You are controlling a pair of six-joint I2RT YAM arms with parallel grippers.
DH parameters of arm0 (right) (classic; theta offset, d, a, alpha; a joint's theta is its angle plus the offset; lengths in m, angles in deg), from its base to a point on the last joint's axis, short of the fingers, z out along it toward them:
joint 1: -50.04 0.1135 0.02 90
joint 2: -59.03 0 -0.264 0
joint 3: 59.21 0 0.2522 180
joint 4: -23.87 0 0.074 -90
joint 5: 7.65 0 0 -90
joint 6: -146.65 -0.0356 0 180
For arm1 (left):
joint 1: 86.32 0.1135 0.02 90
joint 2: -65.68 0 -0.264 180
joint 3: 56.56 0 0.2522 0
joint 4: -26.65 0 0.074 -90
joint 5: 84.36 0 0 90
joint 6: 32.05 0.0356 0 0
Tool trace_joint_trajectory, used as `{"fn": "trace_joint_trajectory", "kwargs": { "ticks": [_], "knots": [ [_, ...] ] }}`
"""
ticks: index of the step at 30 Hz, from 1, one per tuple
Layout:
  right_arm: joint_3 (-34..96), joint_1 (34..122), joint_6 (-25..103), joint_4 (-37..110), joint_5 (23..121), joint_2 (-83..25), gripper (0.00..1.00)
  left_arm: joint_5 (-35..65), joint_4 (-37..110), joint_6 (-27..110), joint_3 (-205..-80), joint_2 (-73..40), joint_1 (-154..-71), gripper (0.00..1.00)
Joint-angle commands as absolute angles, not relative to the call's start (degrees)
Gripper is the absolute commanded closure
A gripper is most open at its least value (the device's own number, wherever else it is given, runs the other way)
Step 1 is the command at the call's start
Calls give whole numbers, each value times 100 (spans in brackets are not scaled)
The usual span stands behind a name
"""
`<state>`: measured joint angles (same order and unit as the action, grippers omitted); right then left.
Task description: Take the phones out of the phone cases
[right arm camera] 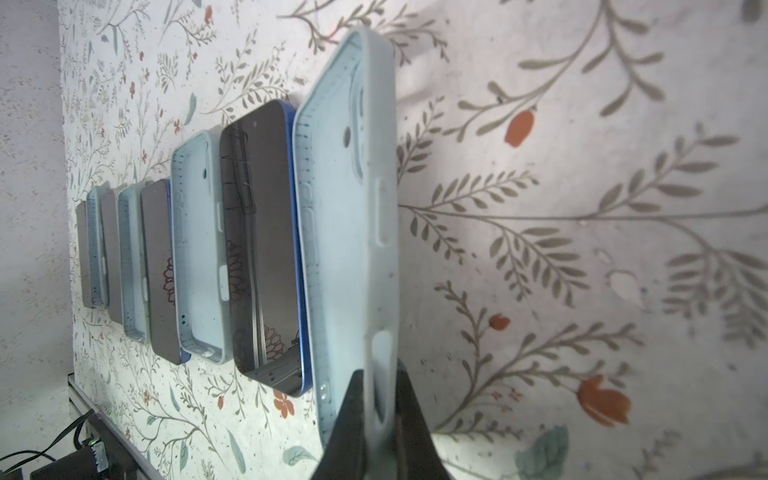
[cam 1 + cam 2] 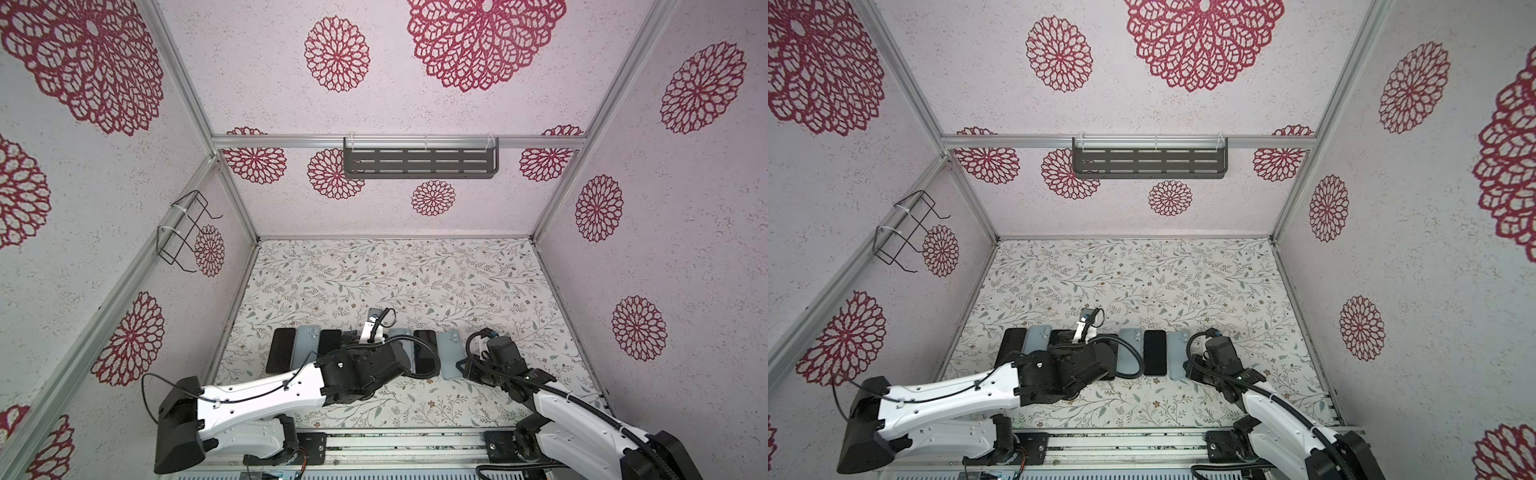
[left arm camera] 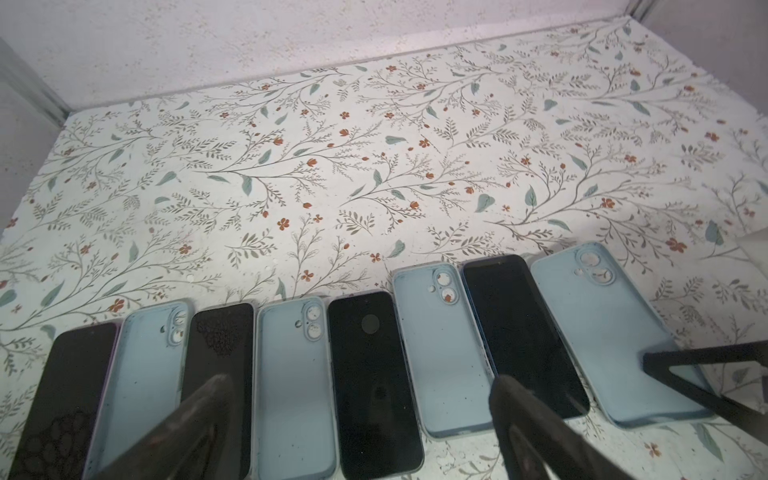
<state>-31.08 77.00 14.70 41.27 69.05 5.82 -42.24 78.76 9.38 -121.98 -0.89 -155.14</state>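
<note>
**End pale blue soft plastic phone case, empty, pinched by its side wall in the right gripper; left gripper spread wide above the row.**
The black-screened, blue-edged phone is laid out of the case, just beside it. It could be shoved if the case is dragged. Counted: four phones, four empty cases.

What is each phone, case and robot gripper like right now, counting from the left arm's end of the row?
First phone: bare, screen dark.
First case: empty, open side up.
Second phone: bare, screen dark.
Second case: empty.
Third phone: bare, screen dark.
Third case: empty.
Fourth phone: bare, screen dark.
Fourth case: empty, side wall pinched.
Left gripper: open, holding nothing.
Right gripper: shut on fourth case.
</note>
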Motion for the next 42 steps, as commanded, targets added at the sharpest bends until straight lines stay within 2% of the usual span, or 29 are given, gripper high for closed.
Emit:
{"fn": "trace_joint_trajectory", "kwargs": {
  "ticks": [1, 6, 10, 13, 15, 17, 19, 20, 27, 31, 33, 37, 42],
  "knots": [
    [-2963, 7721, 1605, 3835, 7031, 464, 100, -4464, 7940, 739, -11974, 417, -15380, 3],
    [-3033, 7730, 1559, 3531, 6863, 227, 100, -4633, 8365, 622, -11790, 1153, -15175, 3],
    [-3085, 7730, 1595, 3343, 6607, 200, 84, -4683, 8477, 705, -11669, 1729, -14962, 3],
    [-2867, 7729, 1813, 3866, 6857, 304, 66, -4696, 8559, 794, -11615, 2094, -14756, 3],
    [-2756, 7722, 1903, 4181, 7114, 481, 46, -4693, 8665, 821, -11602, 2277, -14594, 3],
    [-2670, 7720, 1963, 4479, 7370, 689, 18, -4668, 8801, 844, -11602, 2419, -14356, 3],
    [-2560, 7711, 2044, 4724, 7621, 857, 4, -4547, 8821, 950, -11602, 2505, -14047, 3],
    [-2453, 7689, 2099, 4868, 7778, 939, 1, -4473, 8810, 1013, -11600, 2541, -13848, 3],
    [-1253, 7520, 2907, 5499, 9154, 891, 1, -3946, 7943, 2182, -11522, 2558, -11833, 3],
    [-1080, 6952, 3648, 4427, 9688, 457, 1, -3619, 6838, 2701, -11135, 2474, -10185, 3],
    [-1492, 6766, 4078, 3370, 10288, 371, 1, -3542, 5820, 3013, -10573, 2479, -9609, 3],
    [-2714, 6203, 4837, 635, 9950, 59, 1, -3022, 2723, 4002, -9055, 2272, -8944, 3],
    [-3021, 5924, 5374, -742, 10039, -512, 1, -2450, -418, 5111, -8036, 1014, -8722, 3]
  ]
}}
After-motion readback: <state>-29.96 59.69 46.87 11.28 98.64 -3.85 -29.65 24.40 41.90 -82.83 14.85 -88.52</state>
